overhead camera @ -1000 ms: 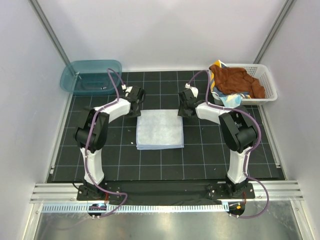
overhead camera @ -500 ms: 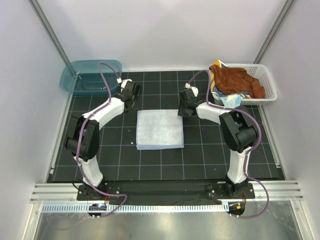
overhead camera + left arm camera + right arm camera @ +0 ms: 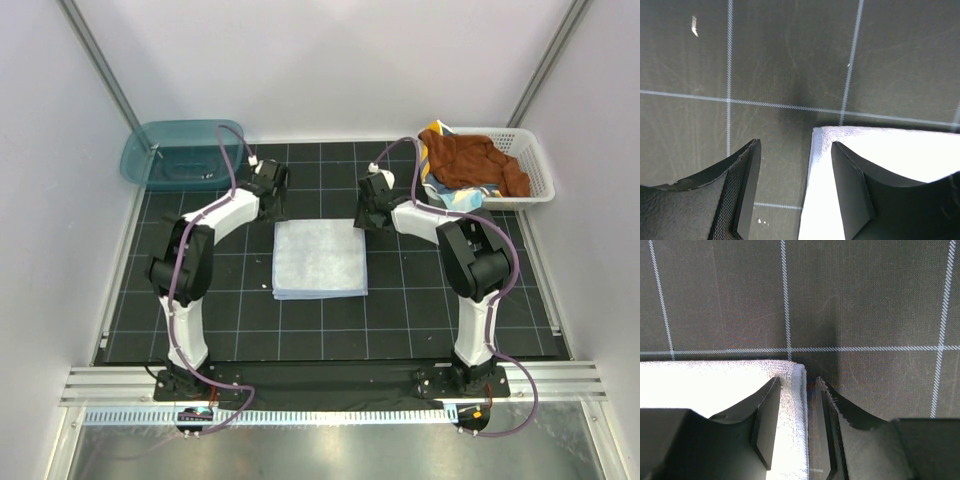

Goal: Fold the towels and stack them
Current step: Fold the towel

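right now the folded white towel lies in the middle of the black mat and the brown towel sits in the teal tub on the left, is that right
Not quite. The folded white towel does lie in the middle of the black mat, but the brown towel sits in the white basket at the far right, not in the teal tub. The top view shows it.
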Motion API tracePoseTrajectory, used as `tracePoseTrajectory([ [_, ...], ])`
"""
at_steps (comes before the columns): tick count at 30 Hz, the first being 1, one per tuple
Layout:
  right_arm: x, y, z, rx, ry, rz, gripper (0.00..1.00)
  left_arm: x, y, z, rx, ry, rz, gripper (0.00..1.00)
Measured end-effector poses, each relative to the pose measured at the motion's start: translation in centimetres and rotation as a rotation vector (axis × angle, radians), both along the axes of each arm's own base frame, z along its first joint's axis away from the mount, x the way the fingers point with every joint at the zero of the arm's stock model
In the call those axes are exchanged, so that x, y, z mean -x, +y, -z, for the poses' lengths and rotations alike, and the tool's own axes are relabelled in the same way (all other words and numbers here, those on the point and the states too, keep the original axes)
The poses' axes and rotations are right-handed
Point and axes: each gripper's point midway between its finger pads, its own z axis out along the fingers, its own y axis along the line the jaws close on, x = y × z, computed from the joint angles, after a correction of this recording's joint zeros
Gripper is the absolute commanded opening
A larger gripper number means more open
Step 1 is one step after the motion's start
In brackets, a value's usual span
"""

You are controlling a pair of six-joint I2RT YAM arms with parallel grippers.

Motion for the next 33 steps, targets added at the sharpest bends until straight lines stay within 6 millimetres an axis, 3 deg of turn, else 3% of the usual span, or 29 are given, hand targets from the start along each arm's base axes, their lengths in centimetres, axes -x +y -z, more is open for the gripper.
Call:
tracePoseTrajectory([
  [6, -0.1, 0.0, 0.0, -0.003, 0.001, -0.013, 0.42, 0.4, -0.1, 2.2, -0.011, 0.052, 0.013, 0.62],
  [20, -0.2, -0.2, 0.0, -0.004, 0.001, -0.018, 0.43, 0.4, -0.3, 3.1, -0.008, 0.066, 0.015, 0.60],
  [33, -2.1, -0.1, 0.0, -0.050, -0.049, -0.032, 0.37, -0.2, -1.1, 3.4, 0.038, 0.039, 0.028, 0.57],
])
